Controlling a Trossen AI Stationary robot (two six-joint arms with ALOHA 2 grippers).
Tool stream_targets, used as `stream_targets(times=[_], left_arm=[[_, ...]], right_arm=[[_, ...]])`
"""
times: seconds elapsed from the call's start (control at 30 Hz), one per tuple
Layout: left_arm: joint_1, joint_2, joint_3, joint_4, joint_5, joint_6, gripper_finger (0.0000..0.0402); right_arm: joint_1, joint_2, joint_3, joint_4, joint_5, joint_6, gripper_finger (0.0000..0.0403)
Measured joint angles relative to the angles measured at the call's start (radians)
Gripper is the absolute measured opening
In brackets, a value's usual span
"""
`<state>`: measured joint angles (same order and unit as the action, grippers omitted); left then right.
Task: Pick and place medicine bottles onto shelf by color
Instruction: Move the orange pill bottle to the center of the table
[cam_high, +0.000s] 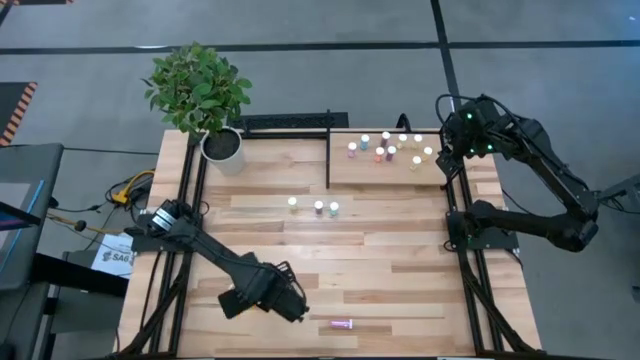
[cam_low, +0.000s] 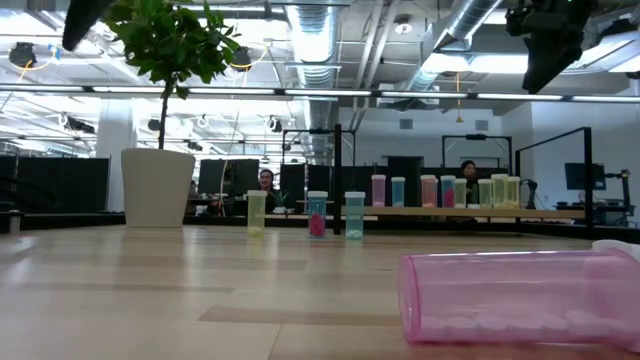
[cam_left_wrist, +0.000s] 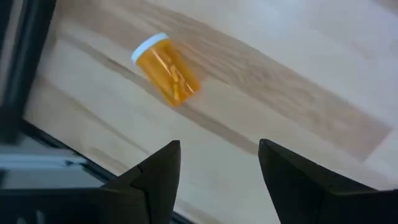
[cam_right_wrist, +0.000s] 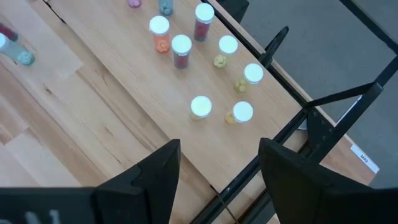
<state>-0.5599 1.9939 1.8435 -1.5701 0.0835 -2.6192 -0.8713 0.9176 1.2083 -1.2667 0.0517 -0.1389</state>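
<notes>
overhead, table-level and wrist views of the sorting table. left gripper (cam_left_wrist: 217, 165) hangs near the table's (cam_high: 400, 280) front edge, fingers parted with nothing between them; an orange bottle (cam_left_wrist: 166, 70) lies on its side on bare planks ahead of it, apart from the fingers, close to the dark frame rail at the table's edge. this bottle cannot be made out from above, where the left arm covers that spot. a pink bottle (cam_high: 342, 324) lies on its side near the front edge, just beside the left arm; at table level it is cut off by the picture's border. right gripper (cam_right_wrist: 217, 165) hovers above the shelf's (cam_high: 345, 172) outer corner, fingers apart and empty, over a cluster of upright white-capped bottles (cam_high: 392, 148). three more upright bottles (cam_high: 318, 207) stand in a row at mid-table, with open wood all round them. a potted plant (cam_high: 205, 100) occupies the far left corner. body colours of the shelf bottles are hard to tell from above.
</notes>
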Motion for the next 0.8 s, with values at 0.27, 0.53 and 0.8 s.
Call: stream_targets(times=[0.27, 0.53, 0.8], left_arm=[[-0.081, -0.011, -0.074, -0.002, 0.046, -0.357, 0.0204], [-0.074, -0.035, -0.222, 0.020, 0.261, -0.449, 0.0204], [-0.074, -0.222, -0.557, 0.369, 0.197, -0.480, 0.0204]], right_arm=[[0.000, 0.000, 0.000, 0.000, 0.000, 0.000, 0.0238], [0.000, 0.000, 0.000, 0.000, 0.000, 0.000, 0.0238], [0.000, 0.000, 0.000, 0.000, 0.000, 0.000, 0.0238]])
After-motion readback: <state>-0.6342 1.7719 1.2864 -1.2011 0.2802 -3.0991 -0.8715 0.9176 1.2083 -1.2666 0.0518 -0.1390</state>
